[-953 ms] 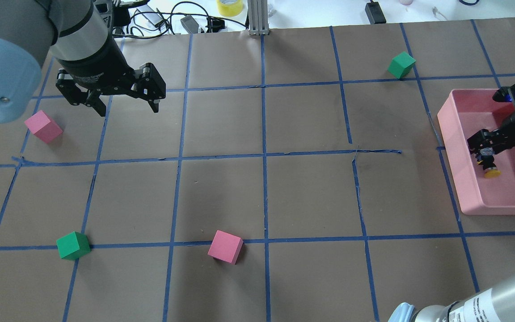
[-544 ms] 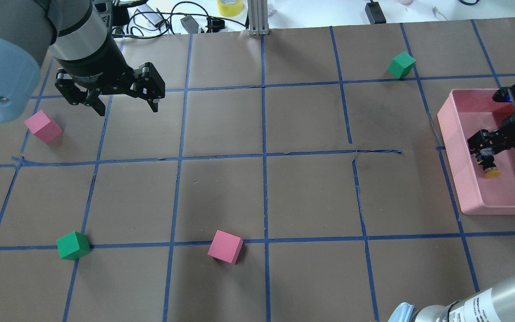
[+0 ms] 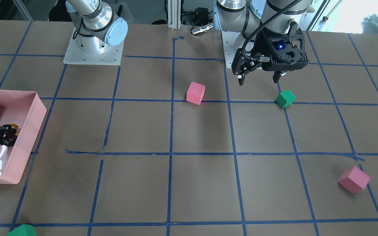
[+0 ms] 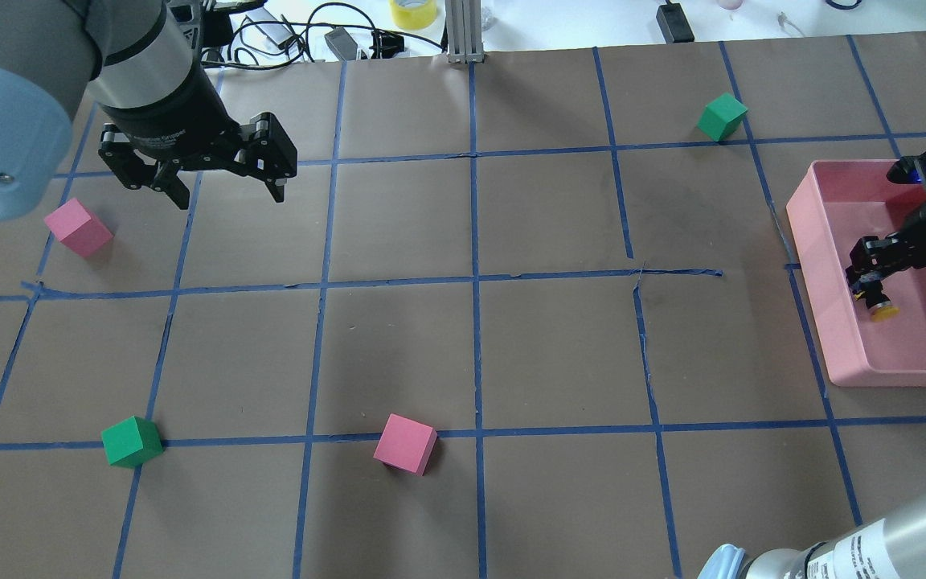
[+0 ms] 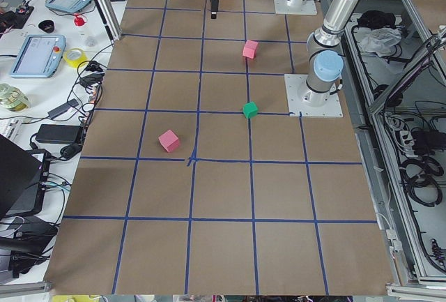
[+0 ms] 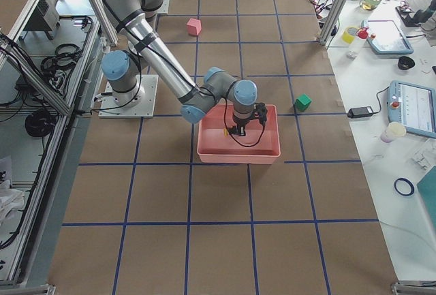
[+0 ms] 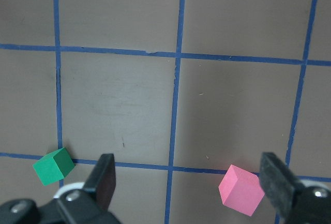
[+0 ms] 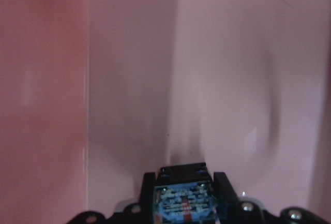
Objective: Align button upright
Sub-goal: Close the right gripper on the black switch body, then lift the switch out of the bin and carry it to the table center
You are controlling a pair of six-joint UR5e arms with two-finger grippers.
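Taking the button (image 4: 880,305) by its base end, the right pincer (image 4: 870,283) is closing on it inside the pink tray (image 4: 807,233). The yellow cap sticks out just past the fingertips, on the side toward the robot. Over the last second this pincer has barely moved and has been closing, so it is not yet shown that the grasp is firm and the part follows the wrist. From the right wrist camera, the button's base block (image 8: 184,203) sits between the fingers with bare tray floor ahead. Whether the cap touches the floor I cannot tell. The button is not yet upright; turning the wrist before setting it down seems the likely next need. The left pincer (image 4: 230,197) has stayed put, spread wide and empty, a pink cube (image 4: 77,227) lying off its outer side.
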